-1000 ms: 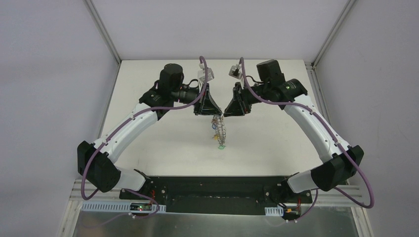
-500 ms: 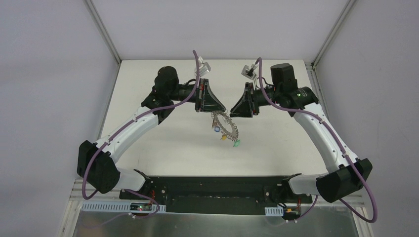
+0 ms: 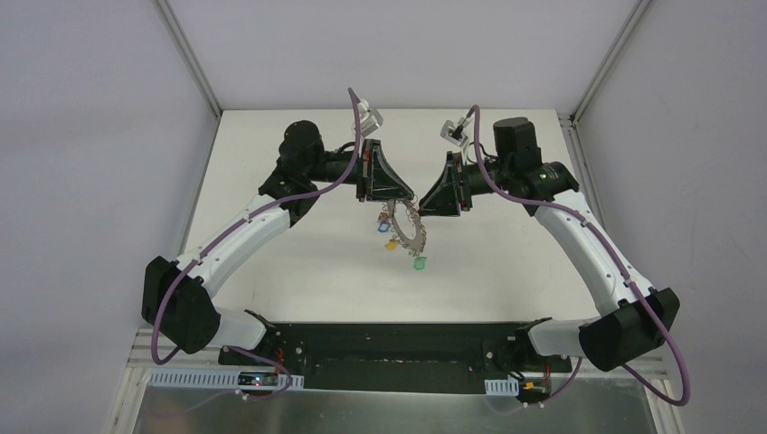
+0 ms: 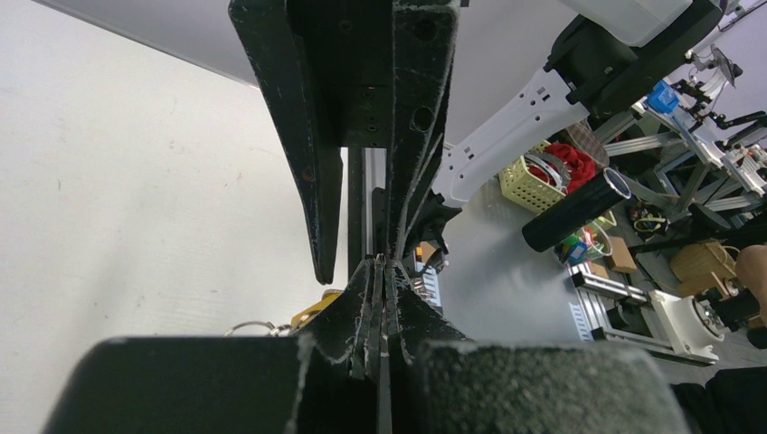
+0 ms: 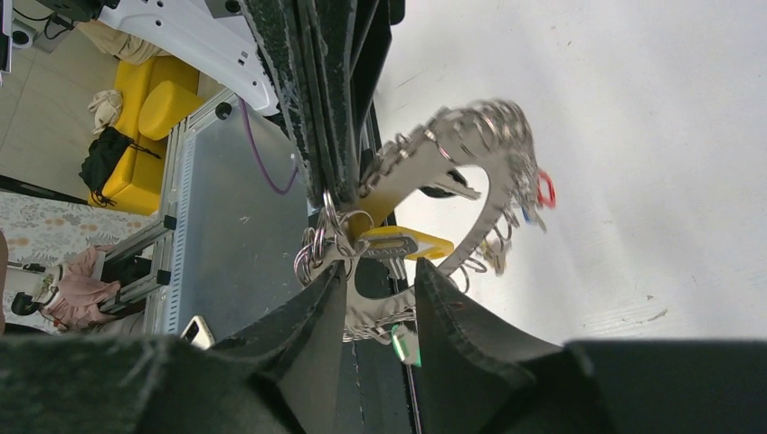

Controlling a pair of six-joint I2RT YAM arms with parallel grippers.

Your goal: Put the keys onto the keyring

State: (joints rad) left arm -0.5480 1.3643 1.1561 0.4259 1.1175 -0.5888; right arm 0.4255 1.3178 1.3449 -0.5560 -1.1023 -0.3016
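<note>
The left gripper (image 4: 380,268) is clamped on the keyring (image 5: 419,154), whose rim sits between the 2 parted fingers of the right gripper (image 5: 380,268), over the white table (image 3: 271,181) inside grey walls (image 3: 90,136).

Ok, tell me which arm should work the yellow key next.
Probably right. The left gripper is shut on the keyring, holding it up; the right gripper is open, its jaws close beside the yellow key.

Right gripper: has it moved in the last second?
Yes. In the top view the right gripper has drawn back to the right, toward the right edge of the table.
</note>
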